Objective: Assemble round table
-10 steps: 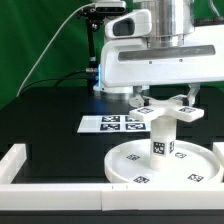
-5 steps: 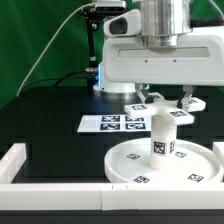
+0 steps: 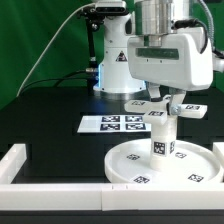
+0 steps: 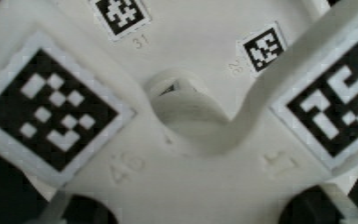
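Black table (image 3: 45, 120), green backdrop, white rails (image 3: 60, 170) at the front edge. Marker board (image 3: 112, 123) flat behind the disc (image 3: 130, 165). Leg (image 3: 160, 135) upright on disc hub, foot (image 3: 172, 106) on top. Gripper (image 3: 166, 98) over foot, fingers clamped on it; wrist view filled by foot (image 4: 176, 110). Versus a second ago: wrist and foot rotated.
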Motion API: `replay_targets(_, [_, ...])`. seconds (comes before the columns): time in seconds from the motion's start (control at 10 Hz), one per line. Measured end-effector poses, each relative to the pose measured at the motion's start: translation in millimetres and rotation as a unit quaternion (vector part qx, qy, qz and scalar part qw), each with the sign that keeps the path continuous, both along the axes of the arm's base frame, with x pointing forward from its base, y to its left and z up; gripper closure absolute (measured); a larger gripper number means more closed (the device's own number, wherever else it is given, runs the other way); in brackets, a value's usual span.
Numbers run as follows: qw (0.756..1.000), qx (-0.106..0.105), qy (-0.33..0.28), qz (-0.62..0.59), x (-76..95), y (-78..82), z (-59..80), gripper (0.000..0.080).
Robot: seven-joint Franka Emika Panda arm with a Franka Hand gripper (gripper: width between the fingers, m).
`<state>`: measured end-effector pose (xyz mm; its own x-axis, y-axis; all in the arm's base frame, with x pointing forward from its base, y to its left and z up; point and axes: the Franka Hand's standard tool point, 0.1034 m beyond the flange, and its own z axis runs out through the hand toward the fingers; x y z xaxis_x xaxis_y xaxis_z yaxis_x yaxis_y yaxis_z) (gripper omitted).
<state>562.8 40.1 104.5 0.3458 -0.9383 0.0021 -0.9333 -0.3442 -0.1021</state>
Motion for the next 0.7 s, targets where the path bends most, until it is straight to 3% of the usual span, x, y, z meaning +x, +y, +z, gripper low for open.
replay_targets(0.1, [1.000,-0.001,0.000,0.012,0.0,0.0,0.0,0.0307])
replay_targets(0.2, [0.999,-0.003,-0.001,0.034,0.3,0.3,0.8,0.0307])
replay_targets(0.3, [0.998,-0.001,0.001,0.069,2.8,1.7,9.7,0.0184])
replay_targets(0.4, [0.990,-0.003,-0.011,0.140,7.3,-1.3,19.1,0.0184])
replay_targets(0.6, [0.956,-0.006,-0.019,0.292,9.3,-7.6,21.8,0.0152])
replay_targets(0.7, [0.933,-0.013,-0.021,0.360,8.0,1.9,21.8,0.0152])
